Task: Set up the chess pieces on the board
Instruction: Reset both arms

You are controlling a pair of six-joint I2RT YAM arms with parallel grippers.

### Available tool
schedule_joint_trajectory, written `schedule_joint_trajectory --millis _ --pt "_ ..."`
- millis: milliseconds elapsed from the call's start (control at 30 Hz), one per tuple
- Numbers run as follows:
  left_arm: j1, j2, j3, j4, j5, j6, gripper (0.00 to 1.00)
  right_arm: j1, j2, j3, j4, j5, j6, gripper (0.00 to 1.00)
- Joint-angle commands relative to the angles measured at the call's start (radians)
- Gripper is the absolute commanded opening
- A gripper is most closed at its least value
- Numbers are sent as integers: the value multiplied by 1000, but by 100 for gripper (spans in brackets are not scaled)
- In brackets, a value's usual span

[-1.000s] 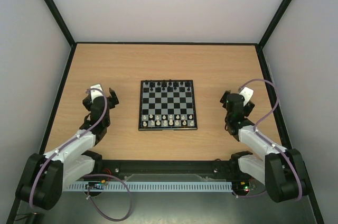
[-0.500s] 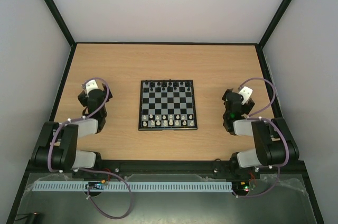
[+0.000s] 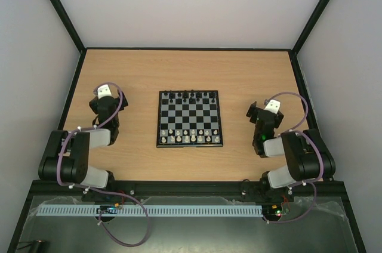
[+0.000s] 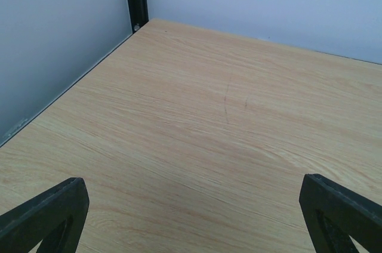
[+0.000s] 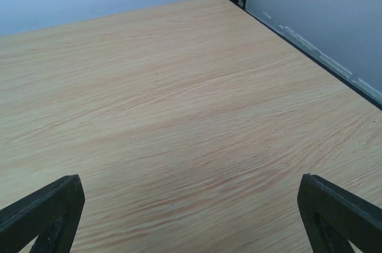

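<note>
Evidently both arms have swung their elbows forward over the last second, staying clear of the small black-and-pale chequered chessboard [image 3: 189,119] at the middle of the light wooden worktop [image 3: 239,74]. The left tool [image 4: 191,214] and right tool [image 5: 191,214] stand spread wide, holding nothing. Tiny black figurines [image 3: 188,95] line the far rows and cream-white figurines [image 3: 190,137] the near rows. The set-up looks finished, though individual pieces are too small to check.
</note>
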Motion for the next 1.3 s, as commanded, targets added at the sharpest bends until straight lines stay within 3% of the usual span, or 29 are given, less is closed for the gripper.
schedule_joint_trajectory --millis 0,100,167,200,400,533,633,700,733,800,900,967,1267 --pt "6 -21 -18 65 44 8 99 -4 -12 -41 164 -49 -37 99" --pt "6 -30 -29 78 41 8 100 -1 69 -69 306 -77 -71 99" --pt "6 -31 -28 73 60 10 99 -6 38 -35 184 -90 -44 99" --pt "6 -34 -30 72 74 12 100 -9 62 -40 239 -85 -59 99" --pt "-11 -96 -98 141 59 19 100 -12 52 -30 202 -90 -50 99" --pt "-23 -87 -120 213 -41 38 100 -12 42 -24 169 -94 -43 99" --pt "-2 -42 -139 298 4 52 99 -13 46 -24 176 -93 -44 99" --pt "50 29 -151 400 111 45 99 -12 46 -20 169 -95 -43 99" --pt "45 31 -110 315 130 55 100 -12 49 -21 175 -94 -45 99" --pt "49 61 -93 321 197 78 100 -14 47 -20 172 -95 -44 99" --pt "45 74 -116 373 191 87 99 -15 48 -18 168 -97 -43 99" --pt "37 83 -118 380 294 139 100 -15 49 -17 165 -99 -42 99" --pt "58 88 -103 358 330 127 100 -17 49 -15 161 -102 -42 99"
